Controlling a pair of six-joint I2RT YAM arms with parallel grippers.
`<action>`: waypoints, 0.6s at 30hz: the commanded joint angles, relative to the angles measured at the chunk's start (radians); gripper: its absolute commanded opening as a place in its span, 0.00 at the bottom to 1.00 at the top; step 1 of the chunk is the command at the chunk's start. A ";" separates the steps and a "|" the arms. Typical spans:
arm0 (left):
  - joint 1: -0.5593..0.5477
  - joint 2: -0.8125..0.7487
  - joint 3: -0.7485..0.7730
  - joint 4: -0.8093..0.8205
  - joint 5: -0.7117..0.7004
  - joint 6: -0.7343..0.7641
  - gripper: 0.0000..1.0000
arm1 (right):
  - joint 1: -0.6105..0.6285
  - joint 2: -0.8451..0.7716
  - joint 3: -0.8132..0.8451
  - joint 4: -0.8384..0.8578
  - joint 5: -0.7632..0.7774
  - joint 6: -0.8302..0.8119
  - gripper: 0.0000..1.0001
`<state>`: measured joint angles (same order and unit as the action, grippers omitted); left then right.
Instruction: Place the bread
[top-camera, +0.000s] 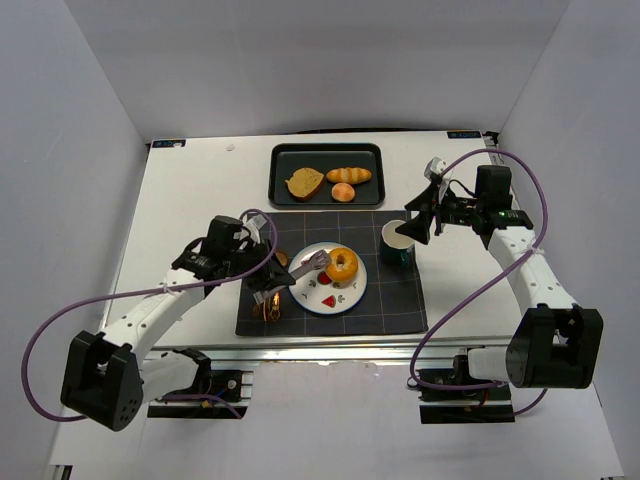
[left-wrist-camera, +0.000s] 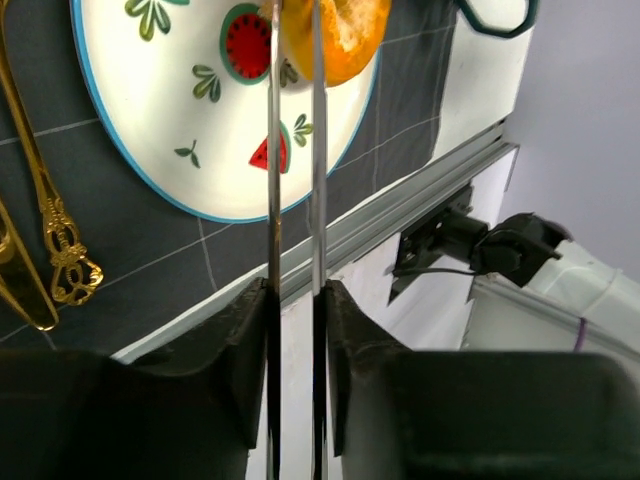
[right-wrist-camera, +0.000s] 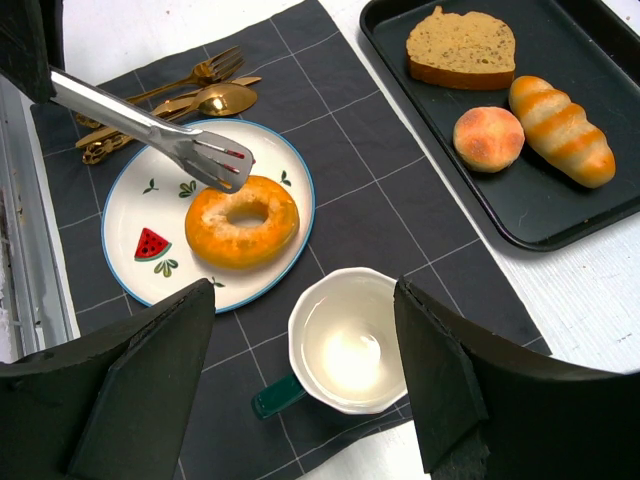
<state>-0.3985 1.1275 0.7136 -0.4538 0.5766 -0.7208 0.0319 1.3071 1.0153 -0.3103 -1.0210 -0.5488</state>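
The bagel (right-wrist-camera: 241, 221) is seen lying flat on the plate (right-wrist-camera: 130, 210), which stands on the dark placemat (right-wrist-camera: 370, 200) beside the mug (right-wrist-camera: 345, 350). The tongs (right-wrist-camera: 150, 125) are clenched by their handles in the left tool (left-wrist-camera: 295, 310), and their blades are drawn nearly parallel, with the tips at the bagel's edge. Whether the tips touch the crust cannot be told with certainty from the views given. The right tool (right-wrist-camera: 305, 300) is held spread above the mug with nothing between its jaws.

The step in hand is judged to be the release of the bagel and the clearing of the tongs. It would be done well if the blades were first let apart enough to free the crust, then raised straight up before being drawn back, so that the bagel is not dragged across the plate. The gold cutlery (right-wrist-camera: 190, 95) just beside the plate should be avoided on the way out.
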 joint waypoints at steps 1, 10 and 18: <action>-0.008 0.000 0.046 0.004 0.017 0.037 0.37 | -0.007 -0.025 0.020 0.031 -0.018 0.009 0.77; -0.008 0.032 0.130 -0.056 -0.015 0.099 0.48 | -0.006 -0.020 0.016 0.036 -0.022 0.010 0.77; -0.008 0.100 0.276 -0.068 -0.080 0.127 0.48 | -0.007 -0.012 0.016 0.036 -0.028 0.012 0.77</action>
<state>-0.4030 1.2091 0.9070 -0.5392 0.5270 -0.6178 0.0319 1.3064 1.0153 -0.3099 -1.0214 -0.5484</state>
